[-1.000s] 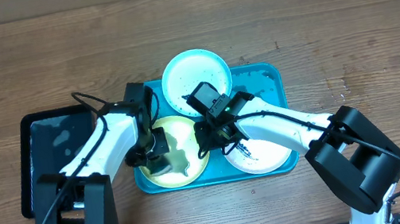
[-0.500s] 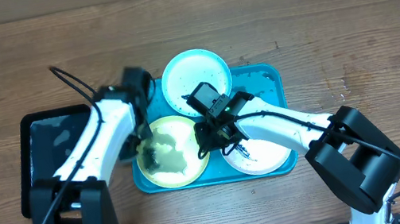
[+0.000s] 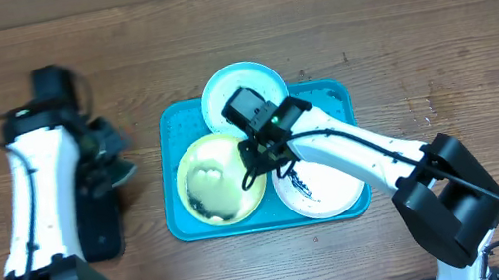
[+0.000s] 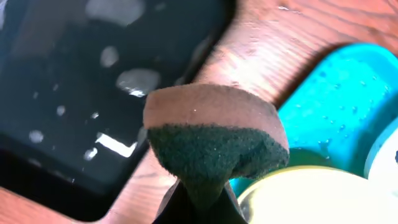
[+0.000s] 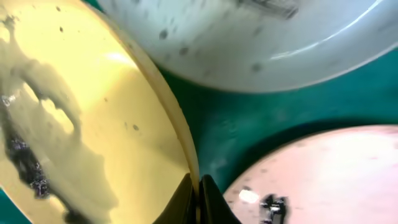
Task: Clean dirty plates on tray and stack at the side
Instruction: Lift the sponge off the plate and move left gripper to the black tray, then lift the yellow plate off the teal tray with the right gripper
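Observation:
The turquoise tray (image 3: 325,96) holds three dirty plates. The yellow-green-rimmed plate (image 3: 218,178) has a dark smear and wet film. My right gripper (image 3: 255,164) is shut on its right rim, and in the right wrist view the rim sits pinched between the fingers of that gripper (image 5: 198,193). The light-blue-rimmed plate (image 3: 241,86) lies at the tray's back and the white plate (image 3: 327,188) at the front right. My left gripper (image 3: 111,152) is left of the tray, shut on a brown-and-green sponge (image 4: 214,134).
A black tray (image 4: 81,74) with water drops lies left of the turquoise tray, under the left arm. Bare wooden table surrounds both trays. The right arm reaches across the white plate.
My left arm has swung left off the yellow-green plate, carrying the sponge over the black tray. The right gripper stays pinched on that plate's rim, and the plate has shifted slightly.

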Tool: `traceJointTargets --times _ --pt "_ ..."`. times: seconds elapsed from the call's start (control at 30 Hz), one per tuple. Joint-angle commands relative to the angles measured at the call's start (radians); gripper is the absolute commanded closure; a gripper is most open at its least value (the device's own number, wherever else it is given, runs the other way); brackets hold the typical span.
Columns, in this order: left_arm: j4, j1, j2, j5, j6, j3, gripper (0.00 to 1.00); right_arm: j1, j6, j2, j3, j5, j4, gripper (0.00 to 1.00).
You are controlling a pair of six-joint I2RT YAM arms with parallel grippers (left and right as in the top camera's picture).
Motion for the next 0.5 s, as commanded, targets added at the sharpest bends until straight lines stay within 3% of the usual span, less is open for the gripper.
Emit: traceJointTargets --times 0.0,0.27,0.47 --pt "-0.016 0.107 -0.011 0.119 0.069 -0.003 0.96 0.003 -0.084 -0.047 0.145 0.188 -0.076 0.96" --pt "0.041 0.185 -0.011 0.123 0.079 -0.056 0.96 0.071 -0.224 -0.047 0.385 0.479 -0.233 0.96" --pt "0.056 0.193 -0.011 0.114 0.079 -0.056 0.96 0.209 -0.364 -0.047 0.426 0.86 -0.253 0.96"
